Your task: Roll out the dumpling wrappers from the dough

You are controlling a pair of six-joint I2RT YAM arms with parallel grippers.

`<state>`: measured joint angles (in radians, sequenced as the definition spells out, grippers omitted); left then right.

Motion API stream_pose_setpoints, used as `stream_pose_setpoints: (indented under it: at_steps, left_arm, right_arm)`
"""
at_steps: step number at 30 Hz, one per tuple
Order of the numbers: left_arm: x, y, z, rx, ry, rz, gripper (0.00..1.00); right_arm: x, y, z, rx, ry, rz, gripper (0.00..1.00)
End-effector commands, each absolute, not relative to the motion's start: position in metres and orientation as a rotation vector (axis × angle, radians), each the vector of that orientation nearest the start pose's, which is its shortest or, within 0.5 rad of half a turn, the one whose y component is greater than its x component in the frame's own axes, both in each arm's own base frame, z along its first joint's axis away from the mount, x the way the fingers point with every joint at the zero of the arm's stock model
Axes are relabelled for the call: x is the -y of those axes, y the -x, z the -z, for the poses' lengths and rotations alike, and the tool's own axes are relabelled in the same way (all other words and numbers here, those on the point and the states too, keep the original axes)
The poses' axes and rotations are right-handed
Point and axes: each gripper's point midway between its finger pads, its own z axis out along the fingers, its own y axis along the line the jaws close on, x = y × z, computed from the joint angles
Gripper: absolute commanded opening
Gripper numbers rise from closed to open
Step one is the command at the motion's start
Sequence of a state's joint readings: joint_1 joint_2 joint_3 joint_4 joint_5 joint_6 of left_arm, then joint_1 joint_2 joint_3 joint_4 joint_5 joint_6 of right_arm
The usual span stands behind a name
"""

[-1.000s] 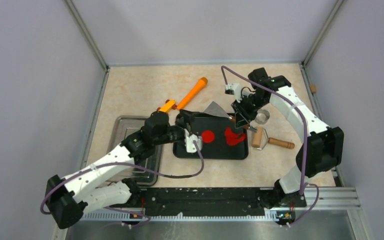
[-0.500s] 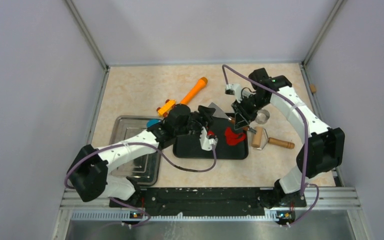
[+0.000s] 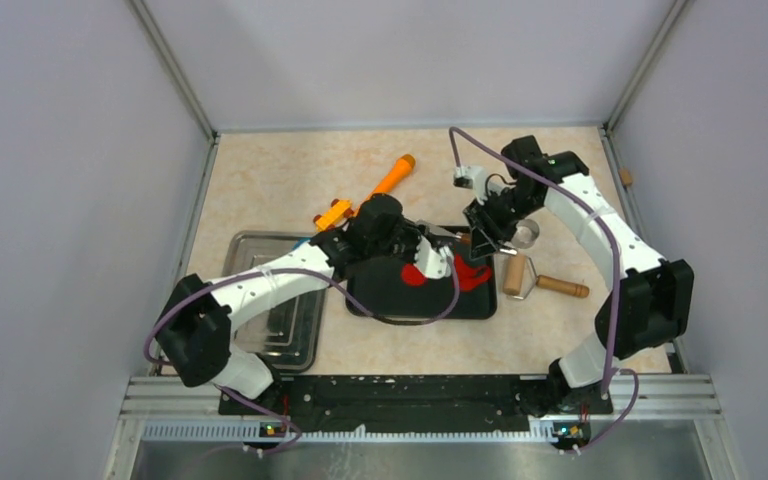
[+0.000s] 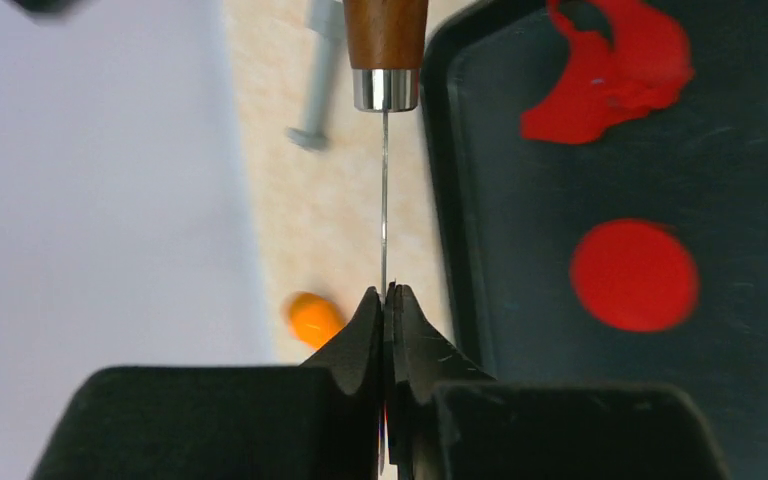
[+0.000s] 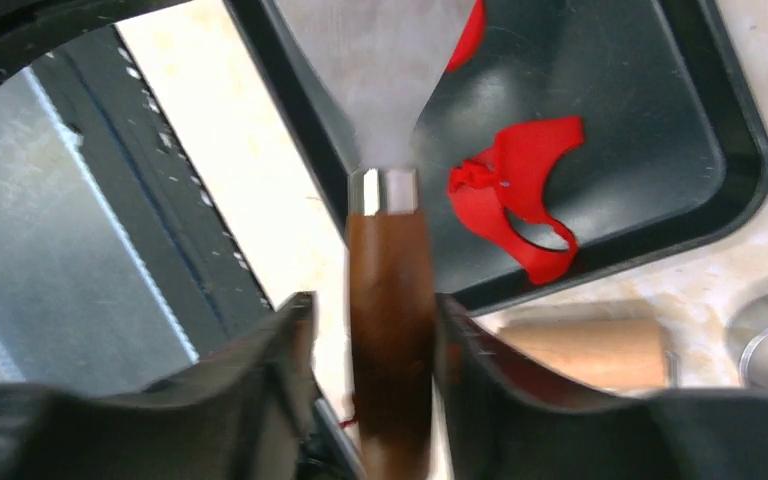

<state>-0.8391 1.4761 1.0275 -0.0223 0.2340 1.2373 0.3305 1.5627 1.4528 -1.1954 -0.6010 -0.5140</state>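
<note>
Beige tabletop (image 3: 260, 180); black tray (image 4: 740, 150); dough disc (image 4: 634, 275) smooth, scrap (image 4: 610, 70) ragged.

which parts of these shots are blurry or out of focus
Left wrist: left gripper and scraper blade are sharp; the orange tool behind is a soft blob. Right wrist: right gripper and the scraper's handle blur up close; the dough scrap is crisper. Top external: evenly lit, no strong glare.
</note>
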Motion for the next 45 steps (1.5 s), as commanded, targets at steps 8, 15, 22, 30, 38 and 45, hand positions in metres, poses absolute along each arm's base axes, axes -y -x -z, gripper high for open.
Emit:
stream_pose_setpoints:
  at_steps: [8,15,22,30,38,45]
  left_arm:
    - [0.283,-0.227,-0.233,-1.724,-1.545,1.02,0.0]
    - [0.28,-0.22,-0.248,-1.822,-1.473,1.548,0.0]
    - [0.293,-0.225,-0.238,-1.853,-1.367,1.794,0.0]
    - [0.298,-0.23,-0.231,-1.864,-1.312,1.874,0.0]
    - [0.303,-0.234,-0.225,-1.885,-1.267,1.922,0.0]
    - [0.306,-0.235,-0.221,-1.897,-1.249,1.947,0.0]
  right_arm:
    - [-0.138,-0.345,-0.33,-1.908,0.652,-0.895,0.95]
    - [-0.162,-0.316,-0.31,-1.895,0.631,-1.407,0.82]
    - [-0.181,-0.289,-0.279,-1.989,0.711,-1.454,0.81]
    - [-0.192,-0.259,-0.243,-2.101,0.78,-1.432,0.78]
    - [-0.206,-0.238,-0.239,-2.105,0.816,-1.523,0.72]
    - [-0.216,-0.229,-0.246,-2.099,0.759,-1.626,0.63]
